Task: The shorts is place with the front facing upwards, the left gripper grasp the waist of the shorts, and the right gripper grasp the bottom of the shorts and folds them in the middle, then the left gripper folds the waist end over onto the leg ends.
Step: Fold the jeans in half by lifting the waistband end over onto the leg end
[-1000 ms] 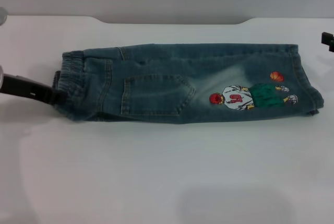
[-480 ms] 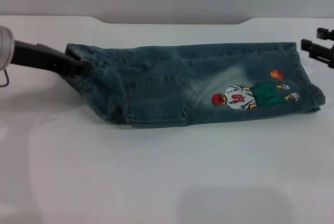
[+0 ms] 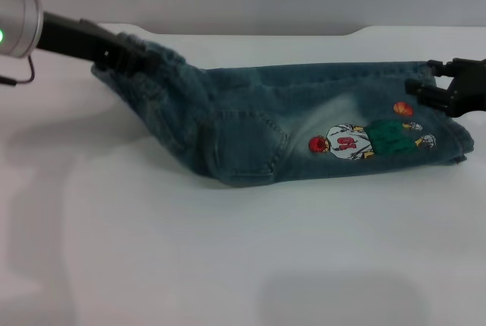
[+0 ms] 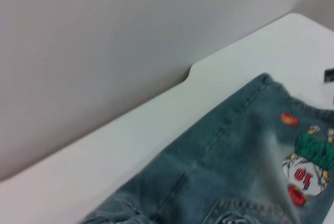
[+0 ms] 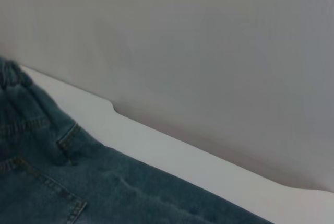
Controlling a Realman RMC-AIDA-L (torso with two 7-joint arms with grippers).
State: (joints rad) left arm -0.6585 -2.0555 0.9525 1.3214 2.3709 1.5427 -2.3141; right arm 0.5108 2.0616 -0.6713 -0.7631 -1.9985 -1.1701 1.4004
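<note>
One waist [image 3: 156,60] lifted (left gripper [image 3: 140,60]) — clamped.

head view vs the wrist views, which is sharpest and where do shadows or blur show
Head view: sharpest, the print on the shorts reads clearly; soft grey shadows lie on the table under the lifted waist. Left wrist view: soft, print smeared. Right wrist view: denim dark and blurry against a dim wall.

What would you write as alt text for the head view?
The left gripper lifts the waist of folded denim shorts off a white table. The right gripper hovers by the leg ends, near a cartoon print.
</note>
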